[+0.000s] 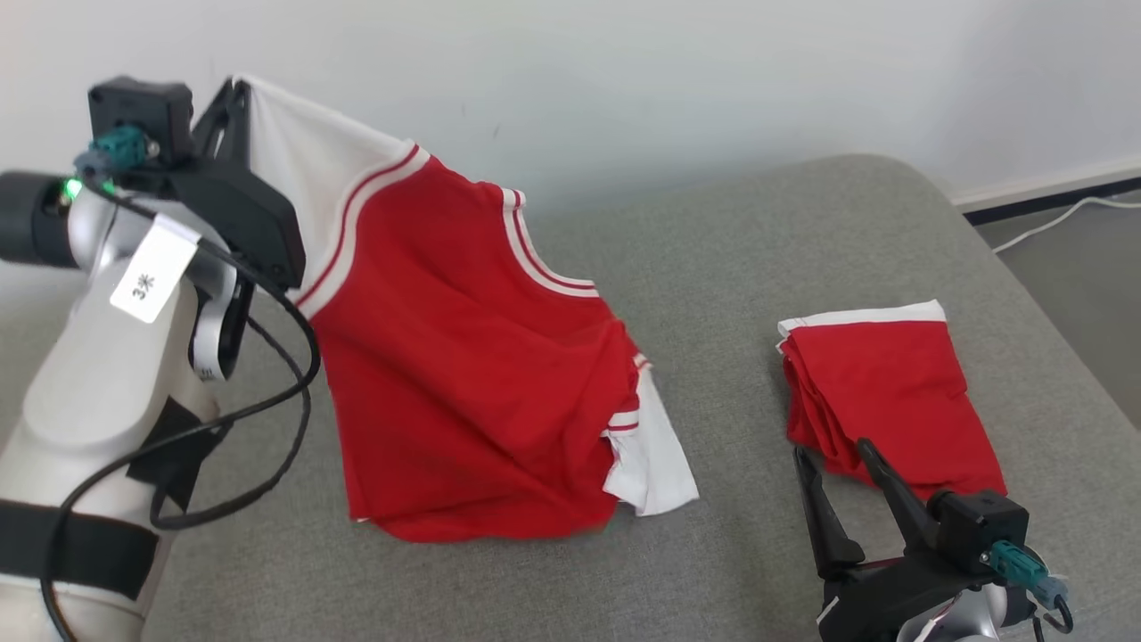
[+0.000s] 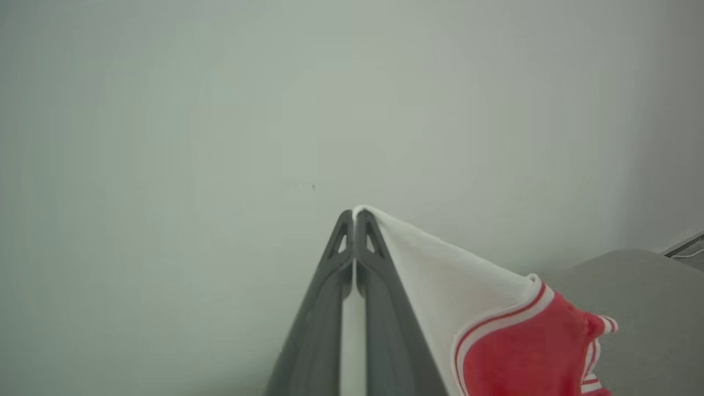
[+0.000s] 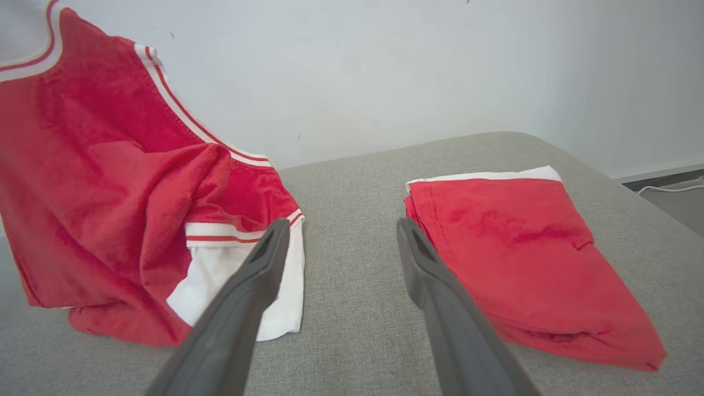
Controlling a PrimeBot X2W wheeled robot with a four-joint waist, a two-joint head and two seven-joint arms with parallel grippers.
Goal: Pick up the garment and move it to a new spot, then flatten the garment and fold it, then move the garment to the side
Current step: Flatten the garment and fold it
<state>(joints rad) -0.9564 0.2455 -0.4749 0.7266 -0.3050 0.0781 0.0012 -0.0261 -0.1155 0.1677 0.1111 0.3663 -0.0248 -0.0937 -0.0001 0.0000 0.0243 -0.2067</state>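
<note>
The garment (image 1: 463, 357) is a red shirt with white sleeves and red-and-white striped trim. My left gripper (image 1: 236, 89) is raised at the upper left and shut on the tip of one white sleeve. The shirt hangs from it at a slant, and its lower part with the other sleeve rests on the grey surface. In the left wrist view the gripper (image 2: 353, 214) pinches the white cloth, and the garment (image 2: 511, 341) drapes down to the right. My right gripper (image 1: 831, 450) stands open and holds nothing at the lower right. In the right wrist view that gripper (image 3: 342, 225) points between the garment (image 3: 110, 181) and a folded piece.
A folded red garment with a white edge (image 1: 882, 392) lies on the right of the grey padded surface (image 1: 731, 267), just beyond my right fingers; it also shows in the right wrist view (image 3: 511, 236). A pale wall stands behind. Floor and a white cable (image 1: 1061, 218) lie at far right.
</note>
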